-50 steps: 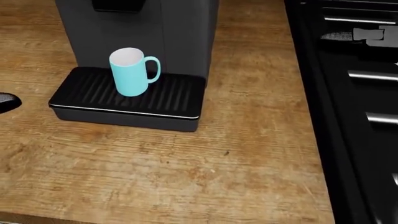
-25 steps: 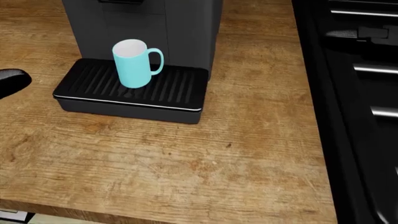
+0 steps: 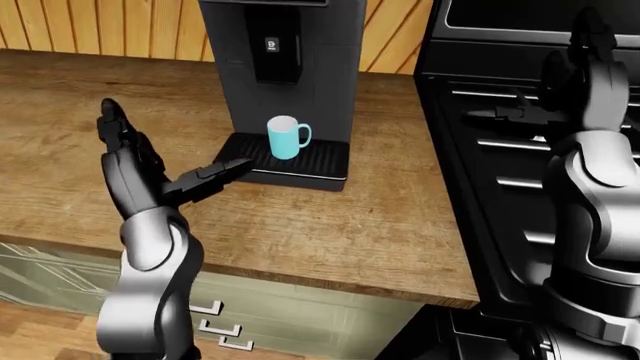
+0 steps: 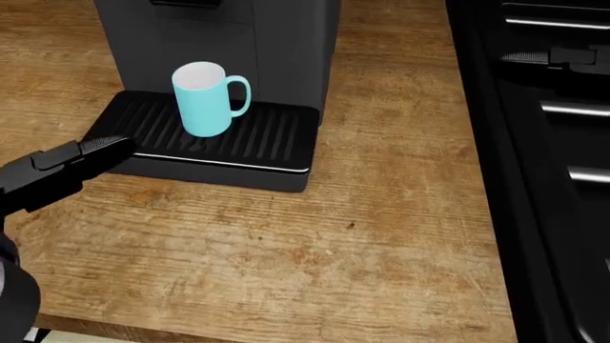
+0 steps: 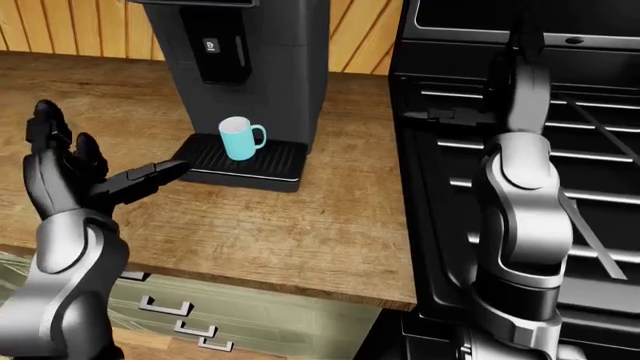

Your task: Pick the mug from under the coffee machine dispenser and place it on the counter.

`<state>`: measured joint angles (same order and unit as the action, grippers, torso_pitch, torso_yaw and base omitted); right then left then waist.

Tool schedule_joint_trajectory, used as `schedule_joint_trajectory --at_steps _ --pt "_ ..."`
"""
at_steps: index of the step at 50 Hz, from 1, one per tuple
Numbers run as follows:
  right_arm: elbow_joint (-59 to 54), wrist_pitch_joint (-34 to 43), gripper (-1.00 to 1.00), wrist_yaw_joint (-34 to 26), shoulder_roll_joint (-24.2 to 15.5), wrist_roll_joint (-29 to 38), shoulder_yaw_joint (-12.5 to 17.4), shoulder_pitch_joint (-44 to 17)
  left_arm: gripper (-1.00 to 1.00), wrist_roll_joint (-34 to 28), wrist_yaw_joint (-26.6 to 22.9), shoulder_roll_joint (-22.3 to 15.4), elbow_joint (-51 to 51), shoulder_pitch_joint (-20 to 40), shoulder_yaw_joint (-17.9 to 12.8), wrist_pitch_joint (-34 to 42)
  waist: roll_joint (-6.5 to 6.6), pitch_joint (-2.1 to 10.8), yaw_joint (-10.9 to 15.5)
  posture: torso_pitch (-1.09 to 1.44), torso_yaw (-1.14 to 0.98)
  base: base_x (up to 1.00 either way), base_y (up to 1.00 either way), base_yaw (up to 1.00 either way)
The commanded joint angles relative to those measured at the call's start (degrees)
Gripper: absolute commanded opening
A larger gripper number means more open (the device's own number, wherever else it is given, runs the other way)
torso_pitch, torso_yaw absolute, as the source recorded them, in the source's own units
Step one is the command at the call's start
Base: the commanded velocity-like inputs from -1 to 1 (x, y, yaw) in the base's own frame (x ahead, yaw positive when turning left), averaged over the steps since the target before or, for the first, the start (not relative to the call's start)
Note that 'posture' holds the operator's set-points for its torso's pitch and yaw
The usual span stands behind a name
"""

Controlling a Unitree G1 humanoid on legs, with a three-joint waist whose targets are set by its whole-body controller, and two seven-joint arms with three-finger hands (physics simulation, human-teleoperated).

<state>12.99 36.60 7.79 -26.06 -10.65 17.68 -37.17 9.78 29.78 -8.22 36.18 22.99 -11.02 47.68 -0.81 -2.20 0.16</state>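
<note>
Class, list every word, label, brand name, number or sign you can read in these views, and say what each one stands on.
No readable text in any view.
One small white mark on the coffee machine, on its dark dispenser panel: too small to read.
The mug is plain, unprinted.

The counter point(image 4: 381, 236) is a wooden slab with a strong brown grain, running from the left edge of the head view to a black stove point(image 4: 553, 179) that borders it on the right. Directly on it stands a dark grey coffee machine point(image 3: 285, 67), set toward the wood-panelled wall. The machine's ribbed black drip tray point(image 4: 257, 139) rests flat on the wood at the machine's foot, its near edge trimmed with a bright metal strip.
</note>
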Motion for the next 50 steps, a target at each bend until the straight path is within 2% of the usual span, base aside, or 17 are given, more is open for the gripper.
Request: schedule_joint_trajectory --at_steps 1,3,7,11,14,17,24,40,50 --pt "1.7 -1.7 1.0 0.0 -0.8 0.2 0.5 -1.8 1.0 -2.5 1.0 0.3 1.3 1.0 0.8 -2.1 -0.15 1.32 0.1 0.0 0.0 0.0 0.0 0.0" --pt "1.7 -1.8 1.0 0.0 -0.8 0.4 0.4 -1.8 1.0 -5.6 2.5 2.0 1.1 0.0 2.9 -3.1 -0.19 1.33 0.1 0.0 0.0 0.0 0.0 0.0" --pt "1.5 -2.0 1.0 -0.1 -0.9 0.4 0.6 -1.9 1.0 -10.2 4.8 4.6 -0.3 -1.2 5.1 -4.7 -0.38 1.41 0.1 0.0 0.0 0.0 0.0 0.0" --pt "1.6 -2.0 1.0 -0.2 -0.9 0.6 0.4 -1.9 1.0 -14.2 5.2 6.3 -0.6 -2.0 8.0 -5.0 -0.51 1.51 0.1 0.0 0.0 0.0 0.0 0.0" --pt "1.8 -1.9 1.0 -0.2 -0.9 0.6 0.5 -1.9 1.0 -13.4 5.2 8.7 -1.1 -2.0 7.8 -4.5 -0.7 1.54 0.2 0.0 0.0 0.0 0.0 0.0" --pt "1.9 -1.8 1.0 -0.2 -1.0 0.6 0.6 -1.9 1.0 -13.8 5.8 9.8 -1.7 -2.1 9.1 -4.8 -0.82 1.56 0.3 0.0 0.0 0.0 0.0 0.0" --pt "2.0 -1.8 1.0 -0.3 -1.0 0.6 0.6 -1.7 1.0 -13.6 6.3 11.0 -3.5 0.7 10.3 -4.4 -1.09 1.62 0.4 0.0 0.0 0.0 0.0 0.0" --pt "1.8 -2.2 1.0 -0.3 -0.9 0.8 0.6 -1.5 1.0 -13.1 9.1 11.7 -11.0 9.4 10.9 -5.0 -1.3 1.67 0.4 0.0 0.0 0.0 0.0 0.0" --pt "1.7 -2.4 1.0 -0.3 -0.9 0.7 0.8 -1.2 1.0 -14.0 10.3 14.1 -16.0 12.0 13.1 -7.5 -1.57 1.68 0.5 0.0 0.0 0.0 0.0 0.0"
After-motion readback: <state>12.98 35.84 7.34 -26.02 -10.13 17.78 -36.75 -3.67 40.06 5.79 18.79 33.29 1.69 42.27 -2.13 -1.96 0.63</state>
